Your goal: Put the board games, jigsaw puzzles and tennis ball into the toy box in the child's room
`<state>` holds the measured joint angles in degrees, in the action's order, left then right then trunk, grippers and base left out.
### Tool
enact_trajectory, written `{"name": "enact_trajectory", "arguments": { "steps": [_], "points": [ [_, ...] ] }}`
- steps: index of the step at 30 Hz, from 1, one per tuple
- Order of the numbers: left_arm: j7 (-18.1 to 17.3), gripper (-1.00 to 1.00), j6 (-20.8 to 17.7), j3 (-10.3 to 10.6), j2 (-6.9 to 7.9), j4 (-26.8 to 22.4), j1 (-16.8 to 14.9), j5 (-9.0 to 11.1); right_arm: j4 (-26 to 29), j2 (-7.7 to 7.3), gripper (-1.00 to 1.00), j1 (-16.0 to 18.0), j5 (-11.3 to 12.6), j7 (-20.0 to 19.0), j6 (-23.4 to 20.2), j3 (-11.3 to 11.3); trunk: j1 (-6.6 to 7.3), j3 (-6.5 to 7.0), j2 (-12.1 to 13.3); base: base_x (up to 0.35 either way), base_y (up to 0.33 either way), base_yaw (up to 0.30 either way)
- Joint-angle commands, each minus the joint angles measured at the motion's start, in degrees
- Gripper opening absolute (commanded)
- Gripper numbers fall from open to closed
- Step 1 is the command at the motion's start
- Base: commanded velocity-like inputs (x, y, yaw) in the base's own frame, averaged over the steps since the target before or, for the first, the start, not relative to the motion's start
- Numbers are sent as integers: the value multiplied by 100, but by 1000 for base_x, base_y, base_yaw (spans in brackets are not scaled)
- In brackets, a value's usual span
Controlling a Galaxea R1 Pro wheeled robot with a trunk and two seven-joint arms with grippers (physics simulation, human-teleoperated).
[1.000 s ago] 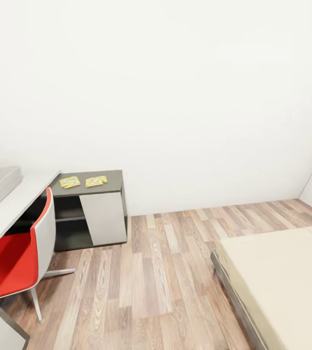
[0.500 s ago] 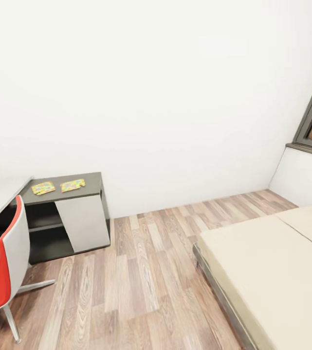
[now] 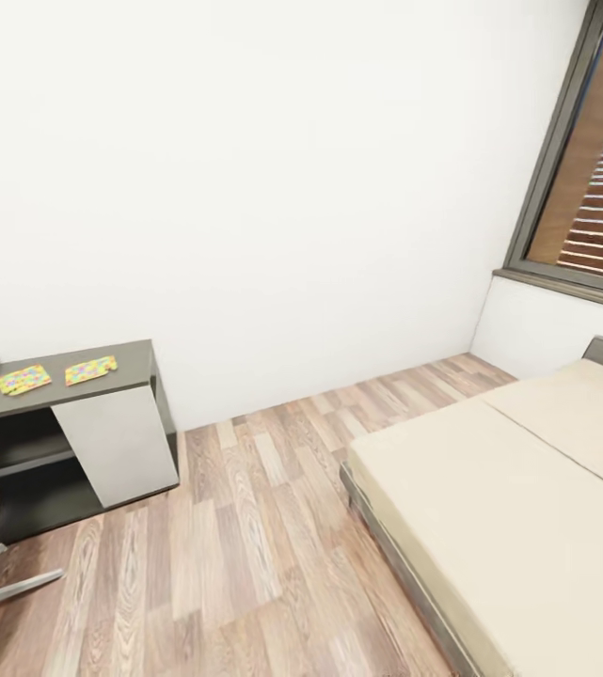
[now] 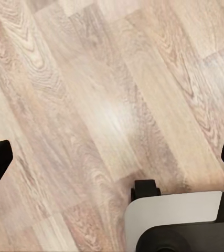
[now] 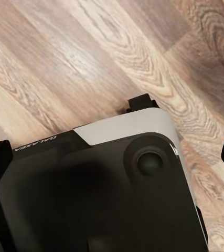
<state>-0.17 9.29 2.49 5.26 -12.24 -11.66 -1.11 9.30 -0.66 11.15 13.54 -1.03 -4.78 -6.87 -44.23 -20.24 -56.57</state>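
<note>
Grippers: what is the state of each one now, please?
Left gripper: open, black fingertips far apart, holding nothing.
Right gripper: open, holding nothing.

The robot base [image 5: 112,189] is a black housing with a light-grey rounded edge panel and white "GALAXEA" lettering.

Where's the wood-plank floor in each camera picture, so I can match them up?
Head view: the wood-plank floor stretches between the dark cabinet and the bed.
Left wrist view: the wood-plank floor lies under and beyond the robot's base.
Right wrist view: the wood-plank floor shows around the robot's base.
Shared landmark: the robot's base, seen in both wrist views.
</note>
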Motion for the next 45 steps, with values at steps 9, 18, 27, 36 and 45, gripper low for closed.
{"name": "enact_trajectory", "arguments": {
  "steps": [9,18,27,36,45],
  "points": [
    [0,100,20,24,9,3,-3,-12,10,4,100,1,16,-11,-31,-34,0,-6,-4,-1,0,-279],
    [0,100,20,24,9,3,-3,-12,10,5,100,1,17,-11,-31,-33,0,-6,-4,0,0,-279],
    [0,100,20,24,8,3,-3,-12,10,5,100,1,18,-11,-31,-33,0,-6,-4,0,0,-279],
    [0,100,20,24,6,3,-3,-12,10,5,100,1,18,-11,-31,-33,0,-6,-4,0,0,-279],
    [0,100,20,24,4,3,-3,-12,10,5,100,1,18,-11,-31,-33,0,-6,-4,0,0,-279]
  ]
}}
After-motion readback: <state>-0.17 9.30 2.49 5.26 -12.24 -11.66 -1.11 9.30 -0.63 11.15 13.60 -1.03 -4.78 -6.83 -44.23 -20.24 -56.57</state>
